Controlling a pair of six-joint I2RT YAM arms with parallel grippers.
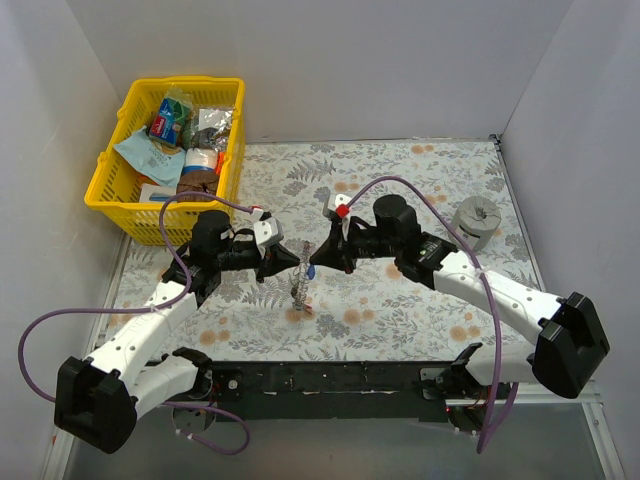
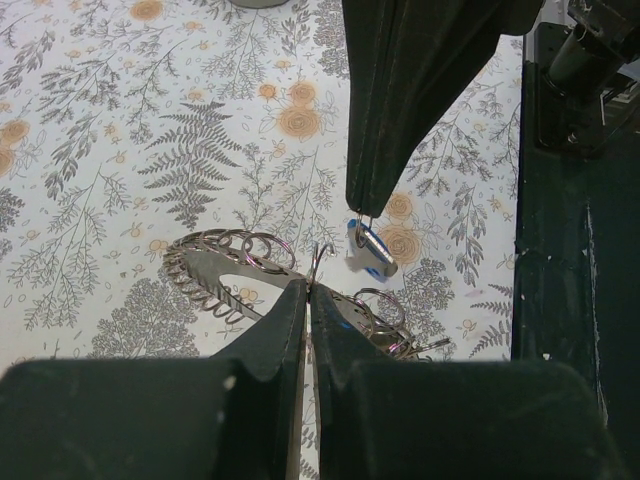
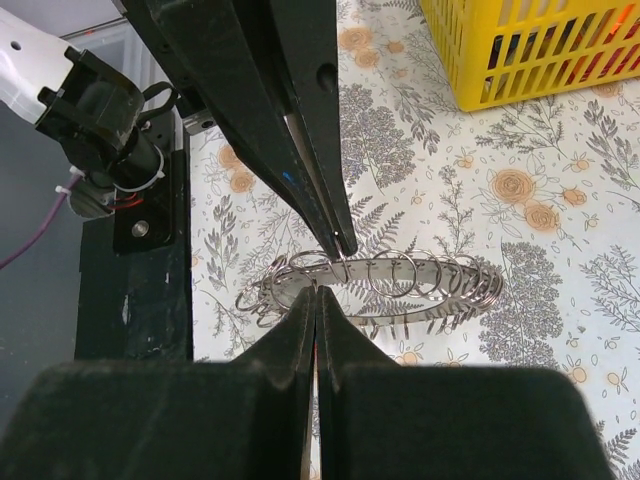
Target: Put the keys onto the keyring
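Keyring (image 2: 240, 243) | pinched by left end effector (image 2: 308, 288) | blue key (image 2: 372, 250) in right end effector (image 2: 360, 210)

Both arms (image 1: 140, 335) are white-shelled with black joints (image 1: 210, 235) and bases (image 1: 95, 400), trailing looping purple cables (image 1: 395, 179).

You're not getting any readable text, labels or numbers in these views. The packets (image 1: 172, 122) in the yellow basket (image 1: 104, 182) at the table's (image 1: 420, 190) far-left corner are showing print, but it's coming through too small to make out.
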